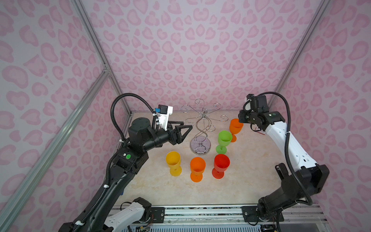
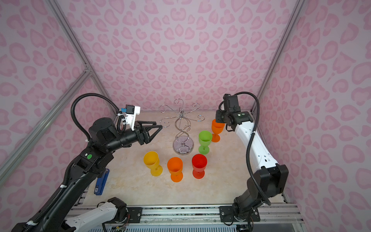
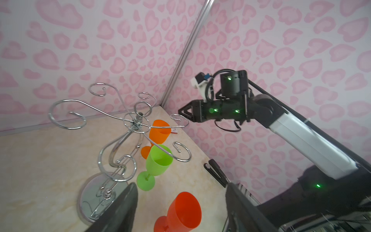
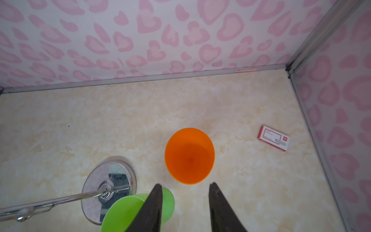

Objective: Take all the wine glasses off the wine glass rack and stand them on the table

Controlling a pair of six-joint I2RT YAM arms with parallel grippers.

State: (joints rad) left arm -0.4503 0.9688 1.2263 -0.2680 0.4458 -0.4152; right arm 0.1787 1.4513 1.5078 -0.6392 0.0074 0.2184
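The chrome wine glass rack stands at the back middle of the table, and no glass hangs on its curled hooks. An orange wine glass stands upright on the table to its right. My right gripper hovers just above that glass's rim, open, with nothing between its fingers. My left gripper is open and empty, level with the hooks on the rack's left side.
A green glass, a red one, a second orange one and a yellow one stand upright in front of the rack. A blue stapler, a black stapler and a small red-and-white box lie near the walls.
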